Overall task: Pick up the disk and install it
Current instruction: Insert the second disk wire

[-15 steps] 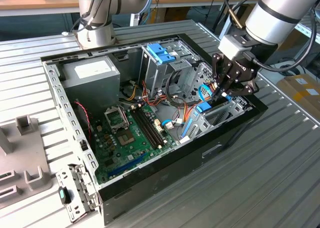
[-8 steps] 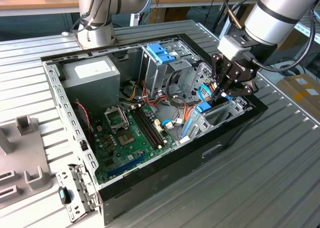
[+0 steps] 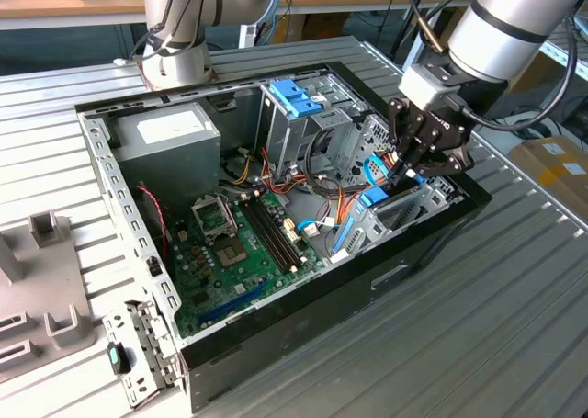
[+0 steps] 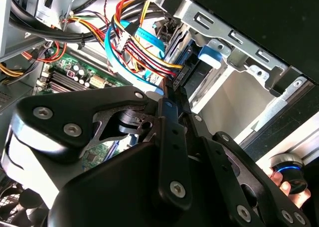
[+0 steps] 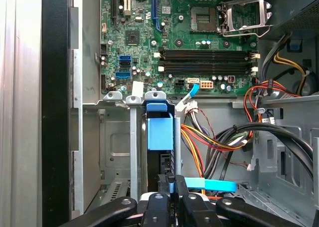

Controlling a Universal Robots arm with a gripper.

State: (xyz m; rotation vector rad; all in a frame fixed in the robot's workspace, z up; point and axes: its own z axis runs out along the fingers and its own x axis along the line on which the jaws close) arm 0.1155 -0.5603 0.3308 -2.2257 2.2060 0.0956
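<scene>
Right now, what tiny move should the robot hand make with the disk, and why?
Probably a gentle, straight push of the disk deeper into the drive bay. In the first wrist view the gripper pinches the disk's rear edge, and the disk stands on edge between the bay's metal rails, lined up with them. Its rear end looks to stick out toward the fingers, so it seems not fully seated.

no legible text on the power supply's white sticker [image 3: 165, 127], motherboard markings [image 5: 199, 37] unreadable

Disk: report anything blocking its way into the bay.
Nothing visible. The disk already sits edge-on in the drive bay, with the gripper closed on it; the cables run beside it.
</scene>
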